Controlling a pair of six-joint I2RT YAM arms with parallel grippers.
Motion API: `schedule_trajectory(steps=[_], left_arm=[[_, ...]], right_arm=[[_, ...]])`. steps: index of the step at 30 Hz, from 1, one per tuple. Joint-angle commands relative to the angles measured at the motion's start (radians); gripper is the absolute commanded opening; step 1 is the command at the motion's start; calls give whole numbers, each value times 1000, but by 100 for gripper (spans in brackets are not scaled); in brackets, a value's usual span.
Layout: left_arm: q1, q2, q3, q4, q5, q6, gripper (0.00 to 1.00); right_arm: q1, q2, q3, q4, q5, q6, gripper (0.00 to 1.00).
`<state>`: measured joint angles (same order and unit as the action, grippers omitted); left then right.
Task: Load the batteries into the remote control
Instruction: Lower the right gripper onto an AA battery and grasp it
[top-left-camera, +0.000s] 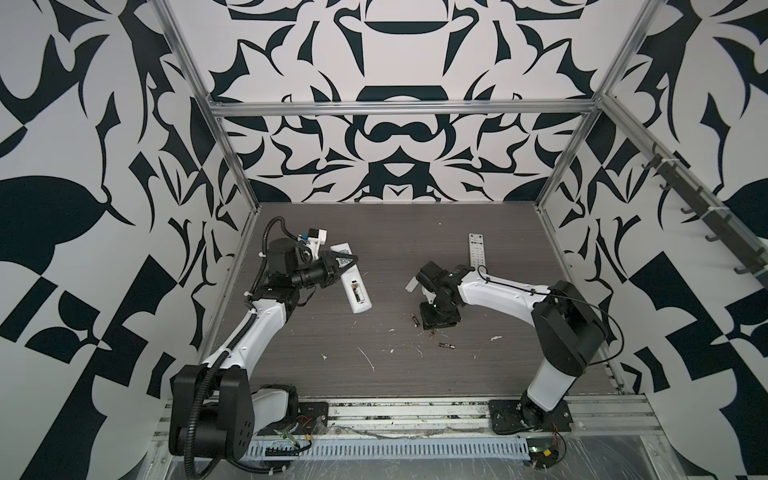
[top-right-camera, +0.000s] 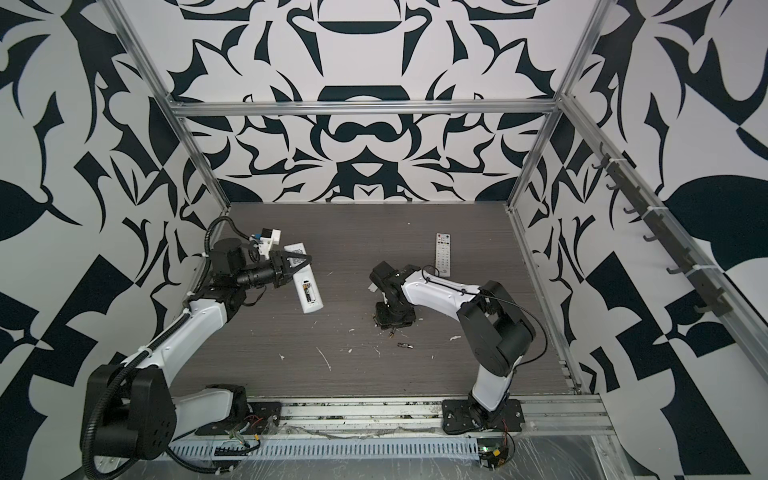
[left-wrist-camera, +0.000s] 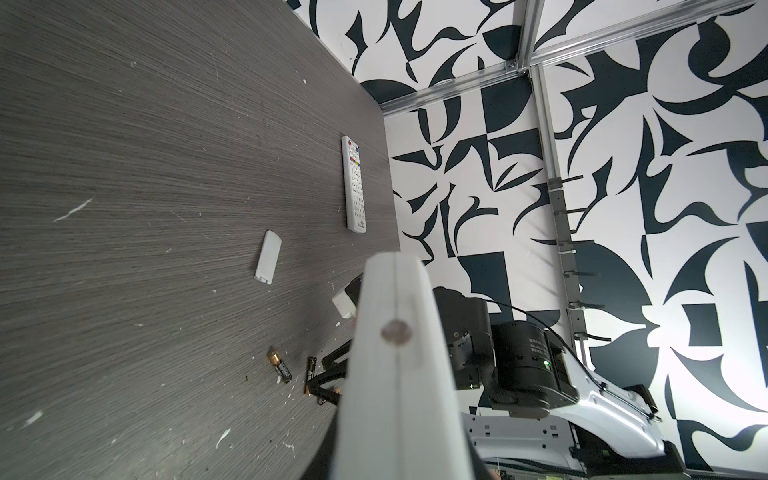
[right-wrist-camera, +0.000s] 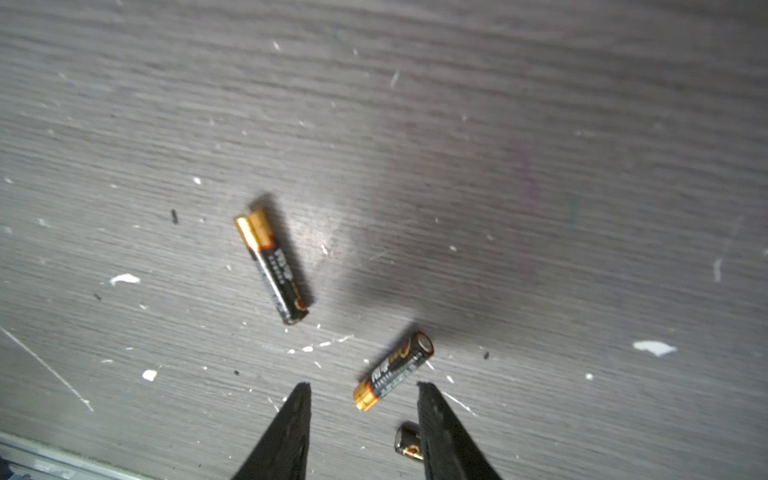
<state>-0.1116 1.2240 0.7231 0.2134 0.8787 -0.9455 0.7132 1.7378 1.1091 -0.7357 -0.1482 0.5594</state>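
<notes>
My left gripper (top-left-camera: 344, 266) is shut on a white remote control (top-left-camera: 355, 296), holding it off the table with its back up. The compartment is uncovered and one battery (top-left-camera: 356, 293) sits in it. In the left wrist view this remote (left-wrist-camera: 399, 374) fills the foreground as a white blur. My right gripper (right-wrist-camera: 365, 384) points down at the table, jaws open. One battery (right-wrist-camera: 392, 370) lies loose on the table, its gold end between the fingertips. A second battery (right-wrist-camera: 272, 266) lies farther off. A third (right-wrist-camera: 409, 444) is half hidden behind one finger (right-wrist-camera: 440, 428).
A second white remote (top-left-camera: 476, 250) lies buttons up at the back right of the grey table (top-left-camera: 332, 374). A white battery cover (left-wrist-camera: 268, 257) lies just left of and behind the right gripper. White scraps (top-left-camera: 368, 359) dot the front of the table. Patterned walls and a metal frame enclose the table.
</notes>
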Motion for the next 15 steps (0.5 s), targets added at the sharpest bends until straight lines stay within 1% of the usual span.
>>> schedule_trajectory(steps=[1,10,15], left_arm=[[0,-9,-15,32,20,7,0],[0,14,-4,38,22,5,0],[0,23,2,37,22,6,0]], right_arm=[[3,-32,-13,-21,30,24,46],[1,9,-25,7,21,37,45],[5,41,-30,16,18,40,35]])
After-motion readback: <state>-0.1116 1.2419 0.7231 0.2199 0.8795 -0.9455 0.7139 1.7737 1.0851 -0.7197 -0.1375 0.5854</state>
